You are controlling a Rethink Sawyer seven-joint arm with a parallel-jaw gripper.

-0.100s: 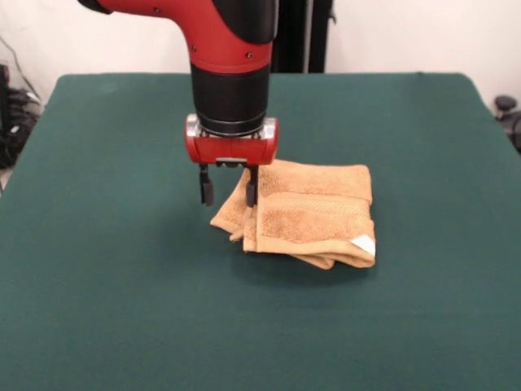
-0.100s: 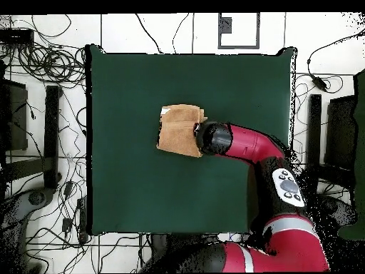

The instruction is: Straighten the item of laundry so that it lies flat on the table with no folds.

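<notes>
Green felt table (image 1: 98, 285), orange towel (image 1: 313, 213) folded mid-table; fingers (image 1: 229, 187) spread at towel edge; cables on floor (image 2: 43, 57).

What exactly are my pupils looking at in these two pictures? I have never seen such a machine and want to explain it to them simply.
The red and black thing is a robot arm. At its end is a gripper, a two-fingered claw, here open and holding nothing. One picture is taken from across the table, facing the robot; the other looks straight down from above. On the green table lies an orange-tan towel, folded over itself in layers, with a small white tag at one corner. The gripper hangs at the towel's edge: one finger stands in front of the cloth, the other over bare table beside it. Seen from above, the arm covers one side of the towel.
</notes>
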